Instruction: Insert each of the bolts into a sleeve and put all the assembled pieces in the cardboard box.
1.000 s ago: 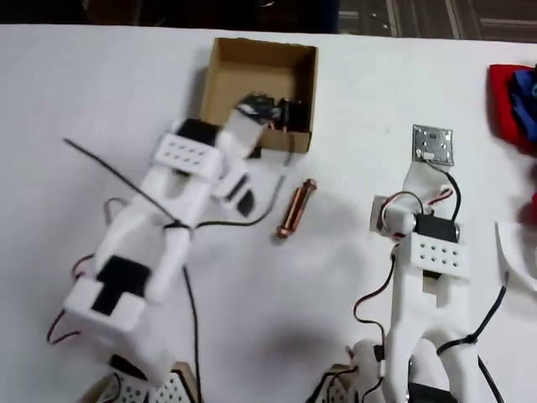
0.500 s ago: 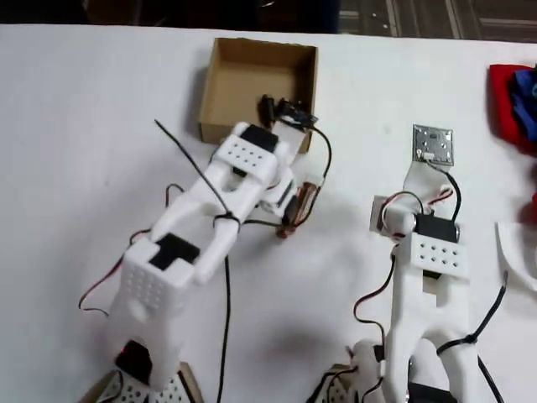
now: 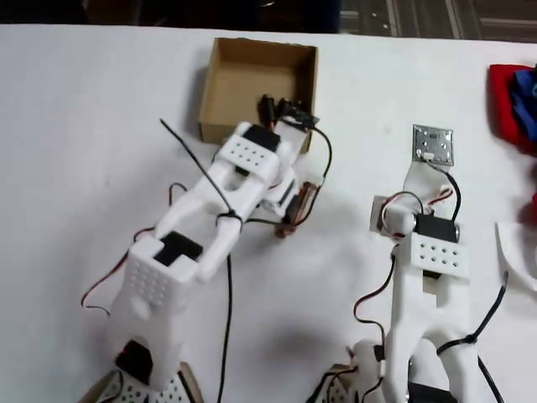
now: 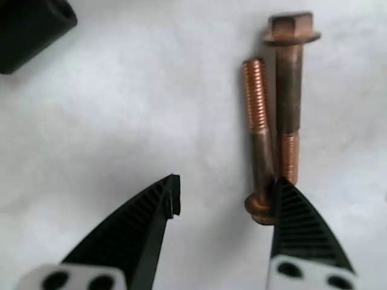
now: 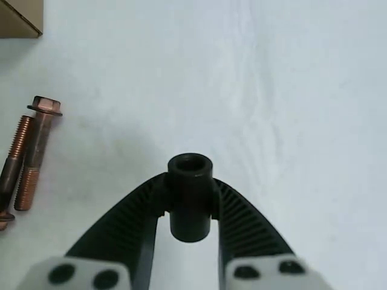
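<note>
Two copper bolts (image 4: pixel 272 121) lie side by side, head to tail, on the white table; they also show as bolts (image 5: pixel 27 157) and bolts (image 3: pixel 299 207). My left gripper (image 4: pixel 227 196) is open and low over them, one fingertip (image 4: pixel 287 208) at their near end and the other off to the side over bare table. My right gripper (image 5: pixel 190 205) is shut on an upright black sleeve (image 5: pixel 190 193), held a short way from the bolts. The cardboard box (image 3: pixel 260 80) stands at the back, just beyond the left gripper (image 3: pixel 294 197).
A black sleeve-like piece (image 4: pixel 30 24) sits at the edge of the left wrist view. A red cloth (image 3: pixel 512 92) and a white curved part (image 3: pixel 516 260) lie at the table's right edge. The right arm (image 3: pixel 428 252) stands right of the bolts.
The left arm swung from the box's front edge to the right and down onto the bolts, then settled slightly. The right arm has stayed still with the sleeve.
</note>
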Tool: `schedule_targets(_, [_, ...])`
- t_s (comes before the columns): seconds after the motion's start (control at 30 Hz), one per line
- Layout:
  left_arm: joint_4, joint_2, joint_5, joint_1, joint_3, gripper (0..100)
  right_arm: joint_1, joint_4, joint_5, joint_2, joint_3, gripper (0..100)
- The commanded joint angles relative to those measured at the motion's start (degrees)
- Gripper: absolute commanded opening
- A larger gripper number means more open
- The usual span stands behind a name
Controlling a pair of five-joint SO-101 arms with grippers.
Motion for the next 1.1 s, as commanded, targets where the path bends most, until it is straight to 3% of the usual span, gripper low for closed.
schedule_targets(0.0, [1.05, -0.35, 0.35, 0.53, -1.8, 26, 0.48, -0.75, -0.35, -2.86, -0.26, 2.0])
schedule_targets(0.4, [1.05, 4.04, 0.35, 0.09, -2.24, 26, 0.48, -0.75, -0.35, -2.86, -0.18, 2.0])
schedule_targets(0.87, [7.21, 7.82, 0.26, 0.09, -9.19, 25, 0.4, -0.75, -0.35, -2.86, -0.18, 2.0])
schedule_targets(0.97, [8.62, 7.82, 0.09, 0.09, -9.8, 15, 0.4, -0.75, -0.35, -2.86, -0.18, 2.0])
schedule_targets(1.07, [8.79, 7.91, -6.24, 0.0, -9.27, 1, 0.4, -0.75, -0.35, -2.86, -0.18, 2.0])
